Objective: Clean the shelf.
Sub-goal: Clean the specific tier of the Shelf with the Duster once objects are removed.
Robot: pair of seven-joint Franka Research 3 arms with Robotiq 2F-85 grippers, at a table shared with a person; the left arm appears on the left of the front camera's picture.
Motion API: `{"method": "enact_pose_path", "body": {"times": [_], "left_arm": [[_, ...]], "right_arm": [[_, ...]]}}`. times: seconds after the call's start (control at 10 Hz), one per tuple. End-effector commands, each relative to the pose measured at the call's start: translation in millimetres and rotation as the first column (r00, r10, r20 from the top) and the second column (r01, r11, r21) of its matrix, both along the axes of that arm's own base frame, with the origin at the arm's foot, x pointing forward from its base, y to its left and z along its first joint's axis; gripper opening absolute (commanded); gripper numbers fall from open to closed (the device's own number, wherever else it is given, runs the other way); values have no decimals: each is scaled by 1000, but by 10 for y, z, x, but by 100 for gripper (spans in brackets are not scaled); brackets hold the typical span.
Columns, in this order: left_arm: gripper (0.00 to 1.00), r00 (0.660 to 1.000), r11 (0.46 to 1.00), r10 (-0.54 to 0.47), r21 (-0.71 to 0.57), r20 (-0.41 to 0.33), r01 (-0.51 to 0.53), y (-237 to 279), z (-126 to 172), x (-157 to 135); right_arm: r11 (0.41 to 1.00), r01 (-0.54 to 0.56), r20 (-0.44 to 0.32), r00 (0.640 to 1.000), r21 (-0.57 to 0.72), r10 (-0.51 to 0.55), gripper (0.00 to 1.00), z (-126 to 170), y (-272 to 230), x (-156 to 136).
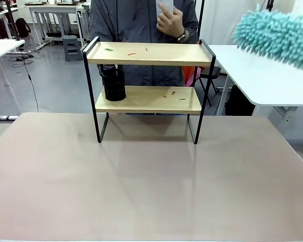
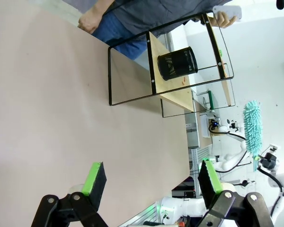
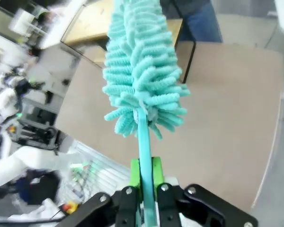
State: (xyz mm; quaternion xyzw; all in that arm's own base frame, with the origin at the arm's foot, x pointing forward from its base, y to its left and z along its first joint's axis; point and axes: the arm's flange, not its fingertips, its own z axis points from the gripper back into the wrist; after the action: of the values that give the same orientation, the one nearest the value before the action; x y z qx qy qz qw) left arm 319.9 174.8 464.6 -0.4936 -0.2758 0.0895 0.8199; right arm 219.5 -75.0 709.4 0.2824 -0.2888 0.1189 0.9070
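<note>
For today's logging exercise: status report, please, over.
Left gripper open. Right gripper shut on duster, raised. Shelf littered with scraps; black cup on lower board.

Cropped by the front view's right edge: teal duster (image 1: pixel 278 38), handle out of frame. Too small to identify: coloured scraps (image 1: pixel 132 53) scattered on both boards of the shelf (image 1: pixel 141 98). Cut at the top edge and partly hidden behind that shelf: the person (image 1: pixel 141 20). In the right wrist view, blurred into streaks at left: background clutter (image 3: pixel 19 28); buried between the right gripper's (image 3: pixel 146 172) clamped jaws: the handle's lower end; masked by the fluffy head: much of the shelf.
</note>
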Motion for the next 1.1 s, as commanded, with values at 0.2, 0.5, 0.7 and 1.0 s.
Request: {"method": "enact_pose_path", "body": {"times": [0.2,0.5,0.7,1.0], "left_arm": [[100,1000,1000,-4,-4,29,4,-13,1,13],[100,1000,1000,-4,-4,29,4,-13,1,13],[100,1000,1000,-4,-4,29,4,-13,1,13],[100,1000,1000,-4,-4,29,4,-13,1,13]], "right_arm": [[948,-5,72,997,-318,29,12,680,1503,971],[948,-30,117,991,-317,70,12,627,1857,867],[929,-19,115,991,-369,66,12,417,2079,1204],[929,172,149,980,-327,-129,12,265,2250,1654]]}}
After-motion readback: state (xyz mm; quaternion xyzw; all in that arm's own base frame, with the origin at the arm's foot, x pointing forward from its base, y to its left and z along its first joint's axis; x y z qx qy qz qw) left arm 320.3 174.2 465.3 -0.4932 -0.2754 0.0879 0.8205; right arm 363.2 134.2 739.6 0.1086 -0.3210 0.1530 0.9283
